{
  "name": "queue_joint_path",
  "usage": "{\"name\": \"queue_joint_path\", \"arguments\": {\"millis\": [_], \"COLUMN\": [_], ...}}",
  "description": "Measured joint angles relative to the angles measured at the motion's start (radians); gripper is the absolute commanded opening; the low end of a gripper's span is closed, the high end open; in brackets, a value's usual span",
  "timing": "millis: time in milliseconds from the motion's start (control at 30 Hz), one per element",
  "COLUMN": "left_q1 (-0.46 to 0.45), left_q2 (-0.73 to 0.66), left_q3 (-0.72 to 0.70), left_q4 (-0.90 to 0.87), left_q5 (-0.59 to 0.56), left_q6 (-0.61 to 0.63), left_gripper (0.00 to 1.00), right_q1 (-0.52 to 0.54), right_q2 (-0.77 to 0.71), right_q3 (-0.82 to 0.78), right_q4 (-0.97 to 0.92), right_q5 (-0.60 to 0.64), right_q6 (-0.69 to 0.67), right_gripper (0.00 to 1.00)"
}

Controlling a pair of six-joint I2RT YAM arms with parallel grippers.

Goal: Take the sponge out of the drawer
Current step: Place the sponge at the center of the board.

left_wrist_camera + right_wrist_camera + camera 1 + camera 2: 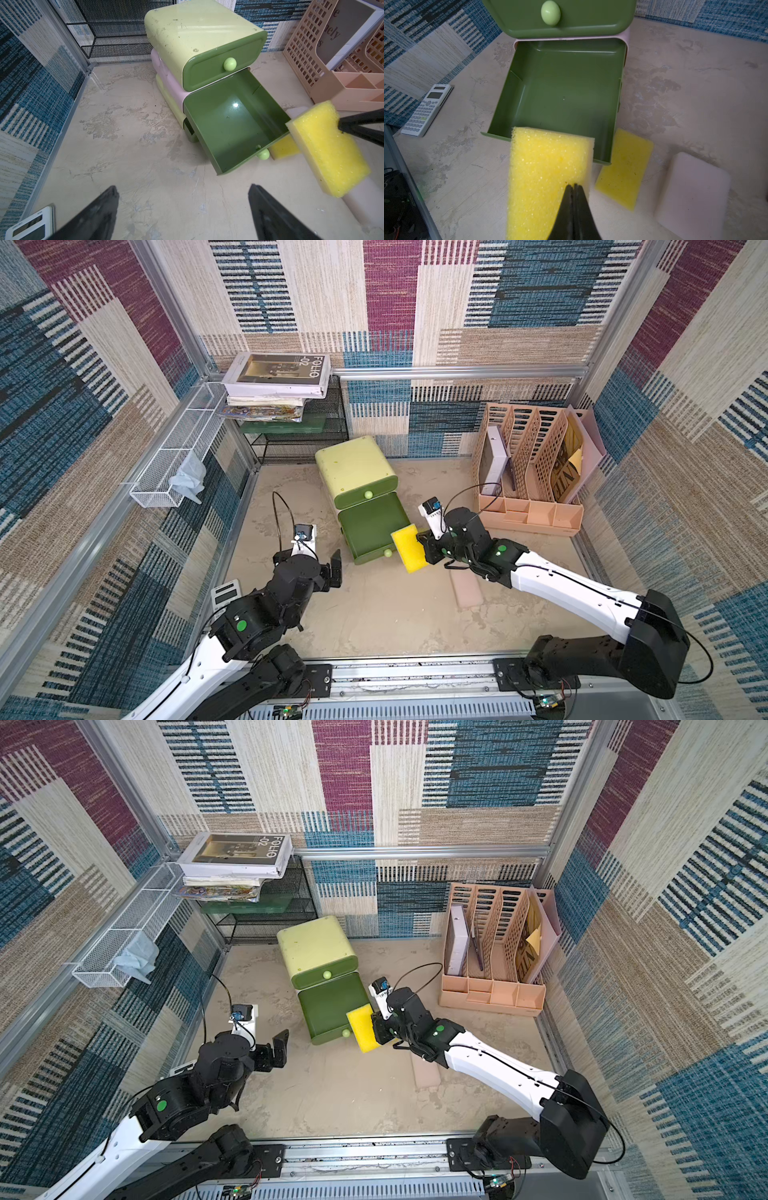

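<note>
Currently: yellow foam sponge [546, 170], edge-pinched by right tool [573, 186], pos. raised by front corner of open dark-green plastic drawer [558, 93]. Left tool [182, 186] spread apart, idle. Risk, we judge: shallow grip on soft foam slips, sponge falls, poss. back in.

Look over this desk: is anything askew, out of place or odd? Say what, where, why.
The drawer unit stands skewed to the back wall, its middle drawer pulled out and empty. A flat yellow sponge and a pale sponge lie on the table beside it. A cloth droops over the wire basket's rim.
</note>
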Motion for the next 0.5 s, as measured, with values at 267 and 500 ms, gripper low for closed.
{"name": "queue_joint_path", "arguments": {"millis": [267,500], "left_q1": [0.0,0.0], "left_q2": [0.001,0.001], "left_q3": [0.0,0.0], "left_q4": [0.0,0.0], "left_q5": [0.0,0.0], "left_q6": [0.0,0.0], "left_gripper": [1.0,1.0], "right_q1": [-0.032,-0.047], "right_q2": [-0.069,-0.105], "right_q3": [-0.126,-0.218], "right_q4": [-0.015,-0.024], "right_q5": [-0.024,-0.04], "right_q6": [0.057,0.106], "right_gripper": [0.0,0.0]}}
